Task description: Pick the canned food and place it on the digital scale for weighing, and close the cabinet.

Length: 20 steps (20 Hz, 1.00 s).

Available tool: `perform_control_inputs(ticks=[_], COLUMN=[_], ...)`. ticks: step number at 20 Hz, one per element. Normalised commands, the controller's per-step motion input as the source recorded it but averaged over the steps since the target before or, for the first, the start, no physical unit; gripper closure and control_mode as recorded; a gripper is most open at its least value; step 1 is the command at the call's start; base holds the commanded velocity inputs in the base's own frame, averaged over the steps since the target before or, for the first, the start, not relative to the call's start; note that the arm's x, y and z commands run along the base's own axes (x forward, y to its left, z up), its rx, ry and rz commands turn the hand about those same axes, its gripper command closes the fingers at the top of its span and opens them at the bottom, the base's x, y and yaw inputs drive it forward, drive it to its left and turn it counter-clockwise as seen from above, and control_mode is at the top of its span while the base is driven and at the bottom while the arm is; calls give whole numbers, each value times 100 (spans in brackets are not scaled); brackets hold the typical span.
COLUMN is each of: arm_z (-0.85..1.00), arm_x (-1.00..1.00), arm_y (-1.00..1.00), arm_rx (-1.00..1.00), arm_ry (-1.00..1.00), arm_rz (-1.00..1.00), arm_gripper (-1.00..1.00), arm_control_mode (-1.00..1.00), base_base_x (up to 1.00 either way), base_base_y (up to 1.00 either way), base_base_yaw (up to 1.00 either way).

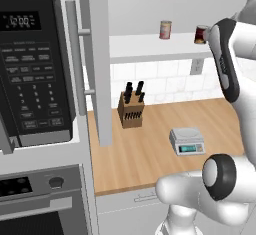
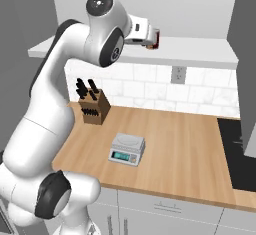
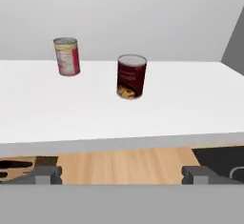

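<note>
Across the upper half of the left base view, the cabinet (image 1: 95, 59) was seen standing open, its door edge and long bar handle hanging down left of centre and its white shelf (image 1: 150, 46) running to the right behind them. At the far left of that frame the black microwave (image 1: 35, 64) was shown. Below the shelf, the wooden counter (image 1: 150, 149) was spread across the middle of the frame, with a knife block (image 1: 131, 106) near the tiled wall and the digital scale (image 1: 187, 140) set lower and to the right, its platform bare.

In the right base view the white arm was raised from the lower left, and the gripper (image 2: 150, 38) was held at shelf height in the upper middle of the frame, just beside the canned food (image 2: 156, 38).

In the hand view, the canned food (image 3: 131, 76) was placed upright on the shelf, slightly right of the frame's centre, its long axis vertical. A second can with a red and yellowish label (image 3: 67, 56) was seen further back at the upper left, well apart from it.

The fingertips (image 3: 47, 174) were found at the bottom edge of the hand view, spread wide and holding nothing. The dark red can lay straight ahead of them, above and between the two tips in the frame, not yet enclosed. A forward advance along the shelf was judged to be needed, so that the can would be brought between the fingers and taken across its round side.
</note>
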Motion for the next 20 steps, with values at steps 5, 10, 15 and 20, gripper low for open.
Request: perform_control_inputs(ticks=[5,10,15,20], arm_z=[0,0,0,0], arm_x=[83,71,38,28], arm_y=[-24,-32,-9,-3], arm_rx=[0,1,0,0], arm_ry=[0,1,1,0], arm_rz=[2,6,3,0], arm_gripper=[-100,-100,-100,-100], arm_control_mode=[-100,-100,-100,-100], base_base_x=[0,0,0,0], base_base_y=[0,0,0,0], base_base_yaw=[0,0,0,0])
